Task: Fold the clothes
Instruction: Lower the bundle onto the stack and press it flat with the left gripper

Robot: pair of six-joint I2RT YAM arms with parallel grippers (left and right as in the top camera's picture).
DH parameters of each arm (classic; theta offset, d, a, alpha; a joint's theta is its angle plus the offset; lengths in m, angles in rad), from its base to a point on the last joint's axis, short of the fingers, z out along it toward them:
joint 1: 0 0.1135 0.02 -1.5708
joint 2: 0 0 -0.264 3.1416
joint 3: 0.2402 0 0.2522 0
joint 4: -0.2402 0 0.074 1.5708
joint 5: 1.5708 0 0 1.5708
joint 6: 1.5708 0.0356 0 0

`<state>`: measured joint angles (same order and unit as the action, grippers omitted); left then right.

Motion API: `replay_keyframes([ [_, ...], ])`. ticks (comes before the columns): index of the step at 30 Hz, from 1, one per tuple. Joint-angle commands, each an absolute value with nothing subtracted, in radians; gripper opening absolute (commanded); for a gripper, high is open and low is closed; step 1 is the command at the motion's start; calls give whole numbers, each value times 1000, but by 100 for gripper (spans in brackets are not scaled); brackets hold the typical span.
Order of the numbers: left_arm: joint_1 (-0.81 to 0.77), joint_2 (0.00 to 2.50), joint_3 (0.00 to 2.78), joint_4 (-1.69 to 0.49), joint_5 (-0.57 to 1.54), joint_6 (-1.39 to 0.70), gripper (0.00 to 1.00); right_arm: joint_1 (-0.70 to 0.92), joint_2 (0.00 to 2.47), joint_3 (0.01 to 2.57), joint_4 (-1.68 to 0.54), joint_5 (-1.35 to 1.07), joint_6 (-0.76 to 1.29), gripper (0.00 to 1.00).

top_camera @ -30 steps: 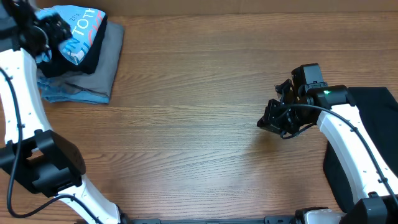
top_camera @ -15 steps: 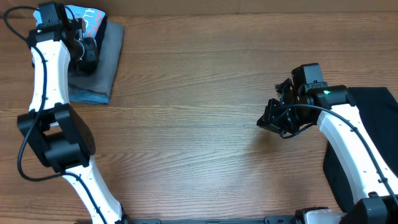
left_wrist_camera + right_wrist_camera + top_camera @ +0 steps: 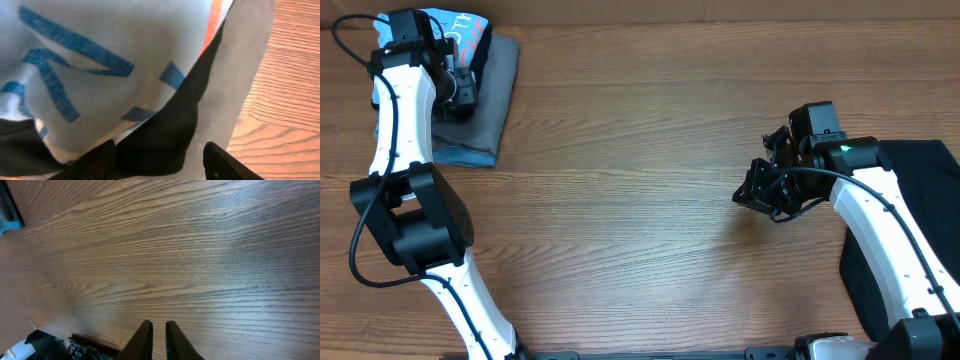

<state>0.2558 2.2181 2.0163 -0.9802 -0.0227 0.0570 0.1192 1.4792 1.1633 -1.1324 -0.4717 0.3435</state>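
Wood tabletop (image 3: 640, 180) | left fingers (image 3: 222, 160) spread, now over blue T-shirt (image 3: 110, 45) on far-left pile (image 3: 485, 100) | right fingers (image 3: 142, 340) closed, empty | black garment (image 3: 920, 190) right, likely next

My left arm (image 3: 390, 110) stretches far forward, and my left gripper (image 3: 455, 85) points down with its fingers partly spread. My right arm (image 3: 880, 215) angles inward, and my right gripper (image 3: 752, 197) has its fingers pressed nearly together.

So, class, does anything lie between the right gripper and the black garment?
Nothing visible does: only bare table separates the right gripper from the black garment, though its own arm hides part.
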Motion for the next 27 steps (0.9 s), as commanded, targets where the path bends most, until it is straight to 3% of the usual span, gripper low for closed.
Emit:
replay_keyframes([
  [1,262,2170,2028,-987,-70,72,59,117,1468,1188,-1121,-473,344,14],
  [18,261,2176,2026,-962,-116,73,59,117,1468,1188,-1102,-473,344,15],
  [20,261,2197,2025,-971,-81,76,55,117,1468,1188,-1104,-473,344,15],
  [24,261,2207,2024,-984,-16,75,34,117,1468,1188,-1110,-473,344,15],
  [27,261,2195,2025,-987,1,72,24,117,1468,1188,-1111,-473,344,15],
])
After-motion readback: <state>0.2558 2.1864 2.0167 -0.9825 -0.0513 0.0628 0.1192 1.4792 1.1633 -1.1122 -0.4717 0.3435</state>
